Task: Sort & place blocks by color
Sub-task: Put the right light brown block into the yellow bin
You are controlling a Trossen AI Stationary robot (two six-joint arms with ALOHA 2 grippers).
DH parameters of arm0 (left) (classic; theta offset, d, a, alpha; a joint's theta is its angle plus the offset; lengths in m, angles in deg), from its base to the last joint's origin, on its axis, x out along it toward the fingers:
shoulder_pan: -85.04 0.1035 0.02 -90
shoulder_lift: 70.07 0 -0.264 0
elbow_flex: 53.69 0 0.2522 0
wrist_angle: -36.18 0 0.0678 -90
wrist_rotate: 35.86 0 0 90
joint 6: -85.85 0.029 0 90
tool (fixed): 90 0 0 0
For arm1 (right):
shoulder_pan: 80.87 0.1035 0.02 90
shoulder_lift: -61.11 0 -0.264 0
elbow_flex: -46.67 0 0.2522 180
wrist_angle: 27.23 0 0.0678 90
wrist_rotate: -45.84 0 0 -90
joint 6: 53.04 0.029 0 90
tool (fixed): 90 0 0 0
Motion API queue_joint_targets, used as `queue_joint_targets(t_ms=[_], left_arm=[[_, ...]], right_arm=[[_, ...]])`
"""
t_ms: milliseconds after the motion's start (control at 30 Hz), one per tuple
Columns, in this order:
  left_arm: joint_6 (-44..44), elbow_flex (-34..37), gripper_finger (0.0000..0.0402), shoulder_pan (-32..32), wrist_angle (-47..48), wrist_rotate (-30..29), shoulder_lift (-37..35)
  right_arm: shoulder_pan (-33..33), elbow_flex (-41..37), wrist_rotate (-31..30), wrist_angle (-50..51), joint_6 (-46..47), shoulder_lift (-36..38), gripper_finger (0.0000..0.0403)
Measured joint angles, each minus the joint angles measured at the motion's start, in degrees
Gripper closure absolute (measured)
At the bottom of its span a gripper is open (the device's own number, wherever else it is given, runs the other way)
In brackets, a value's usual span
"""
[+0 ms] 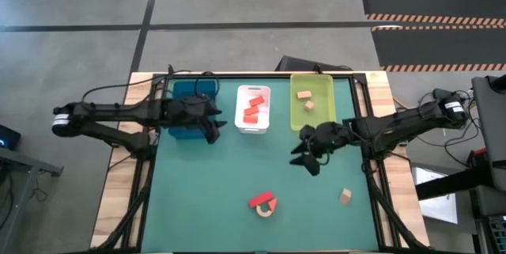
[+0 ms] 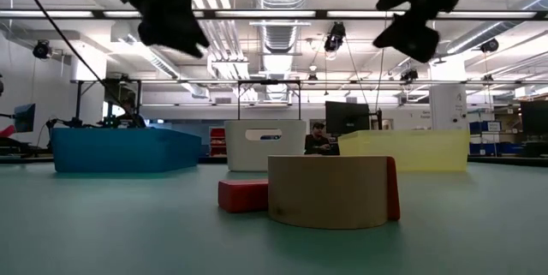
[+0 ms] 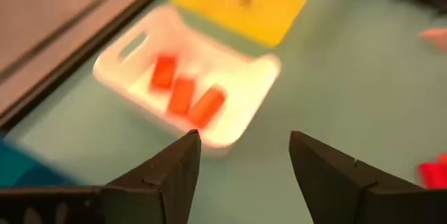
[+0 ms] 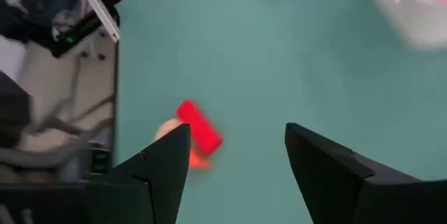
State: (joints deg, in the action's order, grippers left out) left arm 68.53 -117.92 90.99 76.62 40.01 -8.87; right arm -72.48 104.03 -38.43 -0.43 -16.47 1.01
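Three red blocks lie in the white tray. Two tan blocks lie in the yellow-green tray. On the green table, near the front edge, a red brick lies close against a tan arch piece. A tan cube sits to their right. My left gripper hangs open and empty above the table between the blue tray and the white tray. My right gripper hangs open and empty in front of the yellow-green tray.
The three trays stand in a row along the table's far edge. The blue tray shows no blocks. In the low view the arch and red brick stand close to the camera. A person sits far back in the room.
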Motion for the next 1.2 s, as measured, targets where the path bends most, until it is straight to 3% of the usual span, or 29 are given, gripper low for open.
queue_joint_targets(t_ms=[100, 333, 533, 700, 933, 1200], left_arm=[[1.66, 1.44, 0.0198, -1.97, -5.19, -0.02, -1.71], [3.27, 1.65, 0.0198, -3.09, -5.7, -0.02, -2.26], [6.26, 1.65, 0.0198, -3.09, -5.66, -0.07, -2.22], [9.07, 1.65, 0.0198, -3.07, -5.64, -0.07, -2.22], [10.74, 1.75, 0.0198, -3.07, -5.61, -0.07, -2.22], [12.3, 1.82, 0.0198, -3.05, -5.61, -0.07, -2.24]], right_arm=[[3.43, 0.02, -0.24, 2.74, 10.41, 0.0, 0.018], [14.16, 0.18, 0.12, 14.48, 39.08, -3.75, 0.018], [23.11, 5.36, 6.96, 36.45, 59.8, -10.78, 0.018], [27.72, 11.96, 9.09, 47.48, 64.85, -16.77, 0.0179], [30.45, 15.56, 7.64, 47.97, 68.86, -22.98, 0.0179], [34.69, 13.18, 7.12, 46.25, 77.36, -25.39, 0.0179]])
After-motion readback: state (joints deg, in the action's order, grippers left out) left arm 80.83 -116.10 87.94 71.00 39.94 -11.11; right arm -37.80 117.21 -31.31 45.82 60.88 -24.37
